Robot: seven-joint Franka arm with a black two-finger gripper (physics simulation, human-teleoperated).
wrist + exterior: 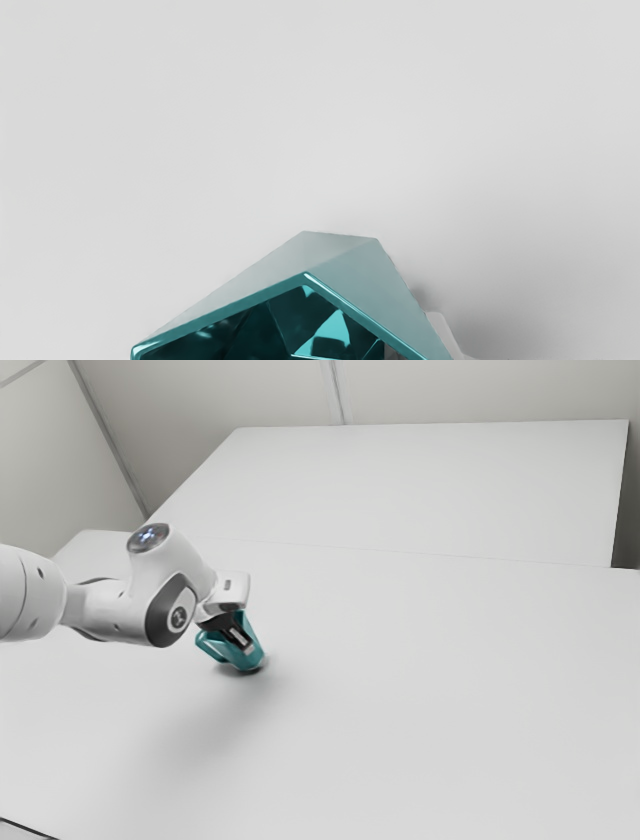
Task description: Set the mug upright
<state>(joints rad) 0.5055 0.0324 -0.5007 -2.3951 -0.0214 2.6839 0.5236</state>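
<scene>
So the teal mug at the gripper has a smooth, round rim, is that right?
Not quite: the rim isn't round. The wrist view shows it angular, with straight edges meeting at sharp corners. The mug is indeed teal and at the gripper.

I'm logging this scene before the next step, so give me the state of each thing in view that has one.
Mug: tilted, its open mouth toward the wrist camera; whether its base touches the table, I can't tell.
Gripper: at the mug, angled downward; open or shut, I can't tell.
Arm: bent, reaching in from the exterior view's left.
Table: shaded near the mug.
</scene>
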